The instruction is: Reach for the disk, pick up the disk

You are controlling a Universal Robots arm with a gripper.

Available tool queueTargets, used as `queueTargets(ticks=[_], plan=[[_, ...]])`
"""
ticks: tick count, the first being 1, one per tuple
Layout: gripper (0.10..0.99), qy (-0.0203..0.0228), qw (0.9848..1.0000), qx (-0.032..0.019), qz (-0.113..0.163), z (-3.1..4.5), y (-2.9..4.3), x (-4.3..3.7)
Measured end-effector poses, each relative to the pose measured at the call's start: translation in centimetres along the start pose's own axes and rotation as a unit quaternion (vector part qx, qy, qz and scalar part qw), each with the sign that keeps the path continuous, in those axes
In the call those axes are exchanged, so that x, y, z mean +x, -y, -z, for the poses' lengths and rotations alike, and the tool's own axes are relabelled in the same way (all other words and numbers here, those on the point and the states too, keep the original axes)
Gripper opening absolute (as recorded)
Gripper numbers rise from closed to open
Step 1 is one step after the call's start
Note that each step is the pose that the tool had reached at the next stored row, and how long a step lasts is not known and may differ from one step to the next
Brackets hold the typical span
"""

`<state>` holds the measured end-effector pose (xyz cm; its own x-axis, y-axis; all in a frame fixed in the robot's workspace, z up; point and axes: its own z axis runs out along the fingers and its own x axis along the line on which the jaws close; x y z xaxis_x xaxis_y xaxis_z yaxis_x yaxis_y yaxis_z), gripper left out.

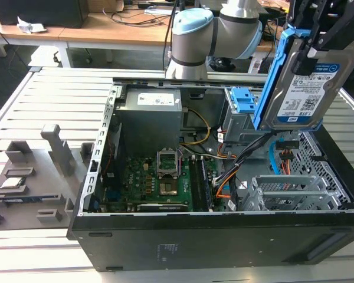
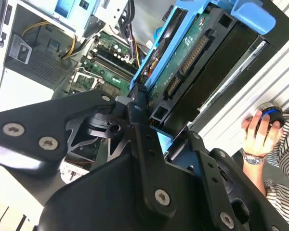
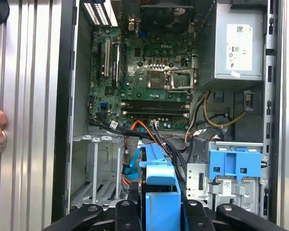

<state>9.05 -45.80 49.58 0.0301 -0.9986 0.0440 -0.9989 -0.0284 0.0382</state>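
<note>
**Disk in the hand, lifted clear of the case**

I judge both steps done: the reach is over and the pick-up looks complete. In the exterior view the flat silver hard drive with its white-and-blue label and blue plastic bracket, the disk (image 1: 304, 88), hangs in the air above the open black computer case (image 1: 224, 236), at the exterior view's right, well clear of the grey metal drive cage (image 1: 295, 191) below it. The black hand (image 1: 327, 32) grips it from above, its fingers closed on the drive's flat faces near its upper end.

In the second wrist view the disk (image 2: 192, 62) sits edge-on straight between the hand's black linkages (image 2: 151, 132), its green circuit side facing the camera (so it hangs roughly upright, slightly tilted). In the first wrist view the blue bracket (image 3: 161, 192) runs out from between the fingers, over the cables, short of the green motherboard (image 3: 144, 77).

A person's hand (image 2: 260, 132) rests on a round knob beside the case, on the slatted metal desk (image 1: 53, 100).
</note>
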Motion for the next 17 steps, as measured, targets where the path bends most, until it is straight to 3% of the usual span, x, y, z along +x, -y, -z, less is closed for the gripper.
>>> queueTargets(ticks=[6, 17], plan=[[0.369, 0.0, 1.0, 0.0005, 0.0, -0.1, -0.42, 2.14], [0.369, 0.0, 1.0, 0.0005, 0.0, -0.27, -0.54, 5.74]])
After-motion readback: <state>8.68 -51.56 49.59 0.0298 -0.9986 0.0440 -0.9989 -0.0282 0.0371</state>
